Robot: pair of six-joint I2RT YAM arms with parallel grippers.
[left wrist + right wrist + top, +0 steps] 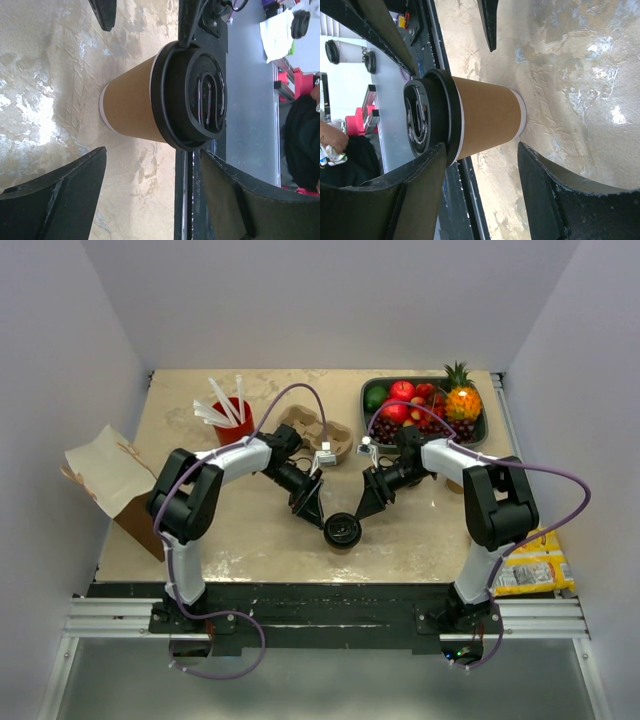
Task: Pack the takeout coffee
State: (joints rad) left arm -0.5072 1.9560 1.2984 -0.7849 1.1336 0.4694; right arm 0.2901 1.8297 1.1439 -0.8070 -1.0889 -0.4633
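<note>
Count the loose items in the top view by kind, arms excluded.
Lidded coffee cup: 1
Red cup with white sticks: 1
Cardboard cup carrier: 1
Fruit tray: 1
Brown paper bag: 1
Yellow packet: 1
Round brown item partly under the right arm: 1
Total: 7

Robotics lab test cell. Plain white panels [330, 300] beyond and to either side of the left claw [312, 512] and right claw [364, 508]. Stone-patterned surface [250, 545] beneath them. Aluminium rail [100, 620] behind, by the bolted arm bases [185, 618]. Tray [366, 400] of staged fruit beyond the right claw. Person in dark clothing [302, 145] past the surface's edge.
</note>
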